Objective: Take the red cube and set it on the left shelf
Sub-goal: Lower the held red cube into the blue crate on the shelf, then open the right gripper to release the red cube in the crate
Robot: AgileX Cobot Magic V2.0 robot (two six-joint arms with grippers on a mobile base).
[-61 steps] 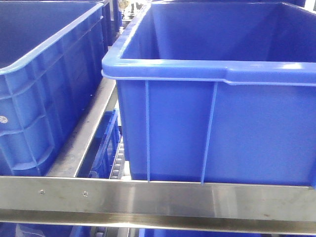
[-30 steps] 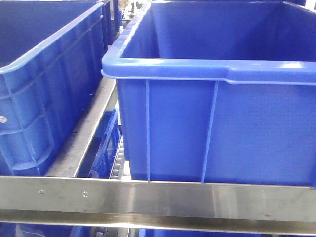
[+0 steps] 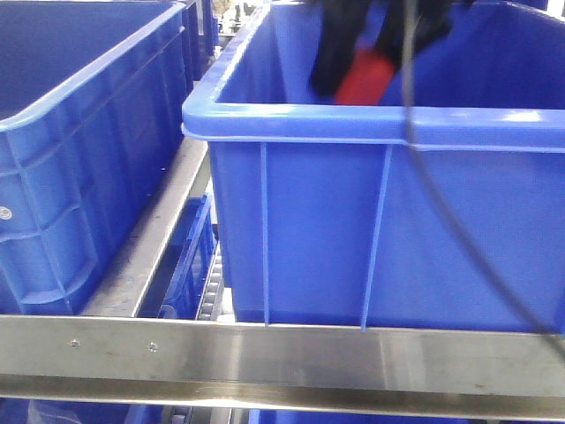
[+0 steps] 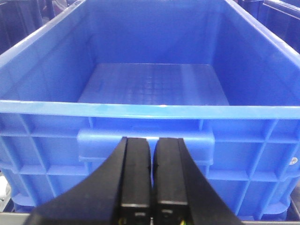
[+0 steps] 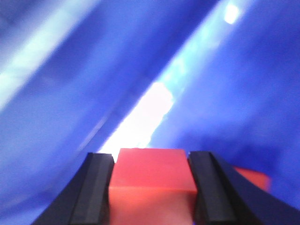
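Observation:
The red cube (image 5: pixel 152 180) sits between the black fingers of my right gripper (image 5: pixel 152 161), which is shut on it. In the front view the cube (image 3: pixel 364 78) shows above the near rim of the right blue bin (image 3: pixel 371 221), held by the dark right gripper (image 3: pixel 349 66) coming down from the top. My left gripper (image 4: pixel 152 143) is shut and empty, just in front of the near wall of a blue bin (image 4: pixel 150 110).
A second blue bin (image 3: pixel 71 159) stands at the left on the steel shelf rail (image 3: pixel 282 353). A black cable (image 3: pixel 424 177) hangs down across the right bin's front. More blue bins show on the level below.
My right gripper with the red cube has come into the front view above the right bin, with its cable; before, neither showed.

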